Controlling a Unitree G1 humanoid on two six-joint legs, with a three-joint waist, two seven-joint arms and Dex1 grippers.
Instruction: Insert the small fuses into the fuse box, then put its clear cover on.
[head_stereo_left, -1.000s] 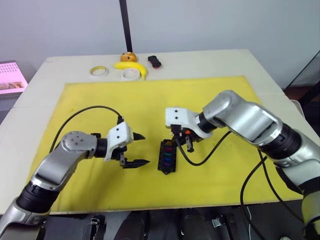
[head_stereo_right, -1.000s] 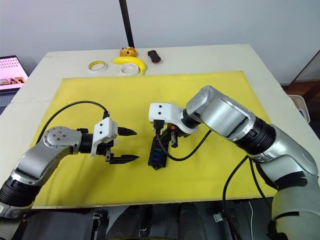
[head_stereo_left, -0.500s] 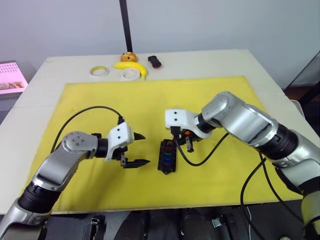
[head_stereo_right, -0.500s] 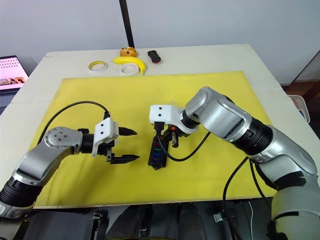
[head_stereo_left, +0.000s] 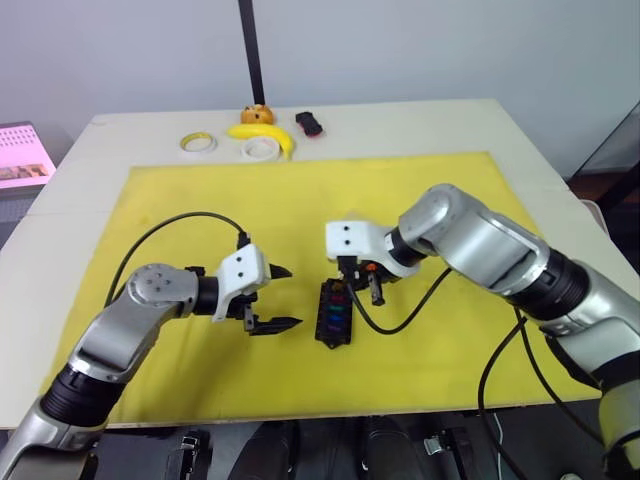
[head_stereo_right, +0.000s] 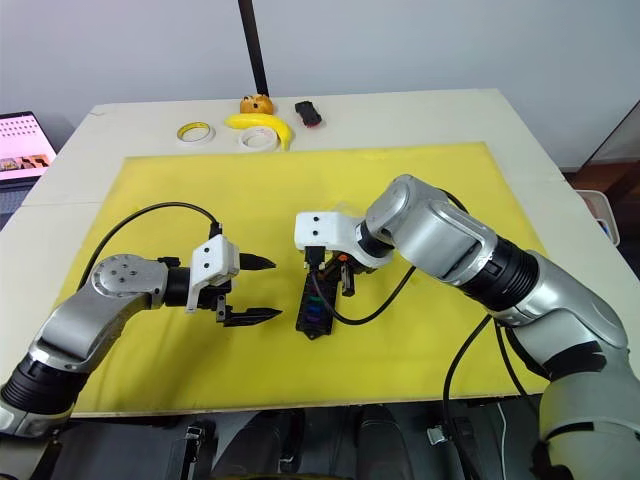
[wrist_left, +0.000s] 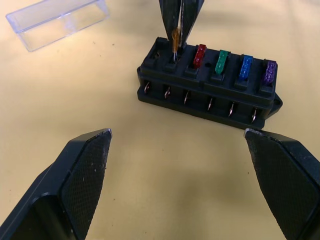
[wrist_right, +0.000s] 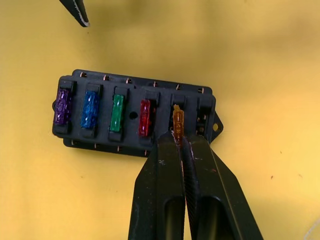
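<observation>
Right gripper (wrist_right: 179, 142): fingers pressed together on the amber fuse (wrist_right: 177, 121), which stands in a slot of the fuse box (wrist_right: 135, 114), second from one end.
Left gripper (head_stereo_left: 281, 298): fingers spread wide, holding nothing, hovering over the mat just beside the fuse box, on the robot's left of it.
Seated fuses: red fuse (wrist_right: 144, 117), teal fuse (wrist_right: 117, 113), blue fuse (wrist_right: 90, 109) and purple fuse (wrist_right: 61, 106) stand in one row next to the amber one (the end slot beyond the amber looks empty).
Fuse box: lies flat on the yellow mat (head_stereo_left: 420, 180), near its middle.
Clear cover (wrist_left: 57, 21): on the mat, apart from the box, open side up.
Far edge of table (head_stereo_left: 400, 120): two tape rolls (head_stereo_left: 197, 143), a banana (head_stereo_left: 262, 137) and a black-and-red object (head_stereo_left: 309, 123).
</observation>
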